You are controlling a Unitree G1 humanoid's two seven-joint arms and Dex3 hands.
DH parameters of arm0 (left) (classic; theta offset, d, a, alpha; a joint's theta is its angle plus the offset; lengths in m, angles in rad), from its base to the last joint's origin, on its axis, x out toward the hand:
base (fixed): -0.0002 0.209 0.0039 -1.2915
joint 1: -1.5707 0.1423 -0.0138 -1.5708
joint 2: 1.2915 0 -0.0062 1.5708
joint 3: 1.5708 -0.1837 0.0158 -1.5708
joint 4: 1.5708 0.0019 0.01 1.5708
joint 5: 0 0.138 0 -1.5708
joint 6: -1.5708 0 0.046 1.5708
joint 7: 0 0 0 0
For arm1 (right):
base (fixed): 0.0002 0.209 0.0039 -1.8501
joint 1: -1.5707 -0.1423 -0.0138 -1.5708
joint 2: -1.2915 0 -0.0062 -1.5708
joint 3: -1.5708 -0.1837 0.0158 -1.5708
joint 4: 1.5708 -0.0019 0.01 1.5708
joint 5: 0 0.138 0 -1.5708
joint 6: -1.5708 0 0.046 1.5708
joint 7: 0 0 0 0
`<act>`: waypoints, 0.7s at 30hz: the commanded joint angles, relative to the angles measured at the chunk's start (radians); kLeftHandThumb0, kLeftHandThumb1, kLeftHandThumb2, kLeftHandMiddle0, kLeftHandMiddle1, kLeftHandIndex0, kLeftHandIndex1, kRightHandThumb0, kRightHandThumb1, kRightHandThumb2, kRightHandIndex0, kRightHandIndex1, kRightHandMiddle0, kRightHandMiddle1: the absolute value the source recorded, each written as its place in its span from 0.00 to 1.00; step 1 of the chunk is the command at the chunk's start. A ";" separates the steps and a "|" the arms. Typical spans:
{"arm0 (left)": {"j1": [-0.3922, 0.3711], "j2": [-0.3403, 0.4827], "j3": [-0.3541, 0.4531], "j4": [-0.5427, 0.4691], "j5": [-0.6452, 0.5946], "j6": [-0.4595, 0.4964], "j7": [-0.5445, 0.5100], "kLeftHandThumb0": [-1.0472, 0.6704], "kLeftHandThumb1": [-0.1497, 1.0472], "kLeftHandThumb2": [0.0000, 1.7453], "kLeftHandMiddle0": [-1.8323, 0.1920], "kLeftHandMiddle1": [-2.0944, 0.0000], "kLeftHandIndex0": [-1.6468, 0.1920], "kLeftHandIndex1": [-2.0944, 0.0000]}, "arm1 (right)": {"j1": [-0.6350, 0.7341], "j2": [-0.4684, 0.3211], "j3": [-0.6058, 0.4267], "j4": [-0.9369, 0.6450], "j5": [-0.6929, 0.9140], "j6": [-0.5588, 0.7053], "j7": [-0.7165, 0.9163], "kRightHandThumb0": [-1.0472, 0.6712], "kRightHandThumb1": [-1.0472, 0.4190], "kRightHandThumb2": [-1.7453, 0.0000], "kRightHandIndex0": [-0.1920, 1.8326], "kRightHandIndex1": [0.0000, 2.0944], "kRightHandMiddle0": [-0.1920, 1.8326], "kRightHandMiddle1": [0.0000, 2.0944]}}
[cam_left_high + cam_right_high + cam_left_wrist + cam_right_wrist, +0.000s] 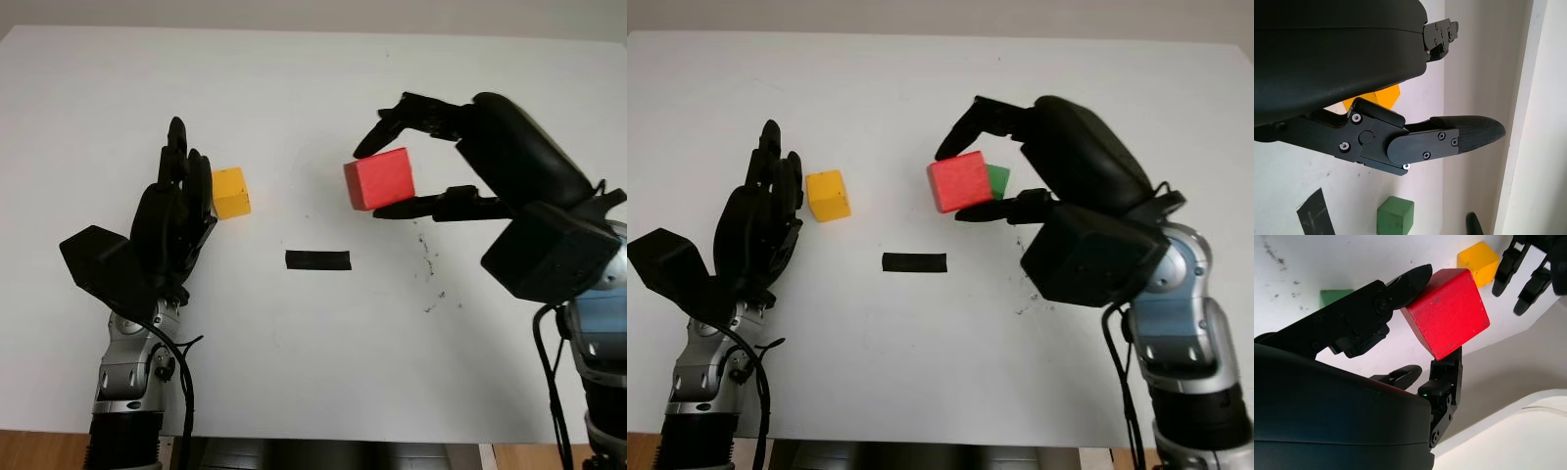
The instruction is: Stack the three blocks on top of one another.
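The right robot hand (392, 176) is gripping the red block (380, 178) between its fingers, above the white tabletop (294, 98). The green block (998, 181) is sitting just behind it. The left robot hand (176, 220) is open, just beside the yellow block (231, 192).

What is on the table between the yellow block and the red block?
Only bare white table lies straight between the yellow block and the red block, held by the right hand. A black tape strip lies nearer the robot, seen in both eye views.
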 commanded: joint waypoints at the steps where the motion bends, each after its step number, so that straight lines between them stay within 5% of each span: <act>1: 0.016 -0.005 -0.002 -0.016 0.002 -0.005 0.001 0.14 1.00 0.32 1.00 0.98 1.00 0.99 | 0.000 0.025 0.024 0.029 0.003 -0.023 -0.015 0.40 0.15 0.97 0.32 0.00 0.39 0.66; 21: 0.014 -0.009 -0.007 -0.014 0.010 -0.006 0.003 0.14 1.00 0.32 1.00 0.98 1.00 0.98 | -0.139 0.026 0.137 0.381 0.005 -0.104 0.113 0.36 0.11 0.97 0.23 0.01 0.33 0.71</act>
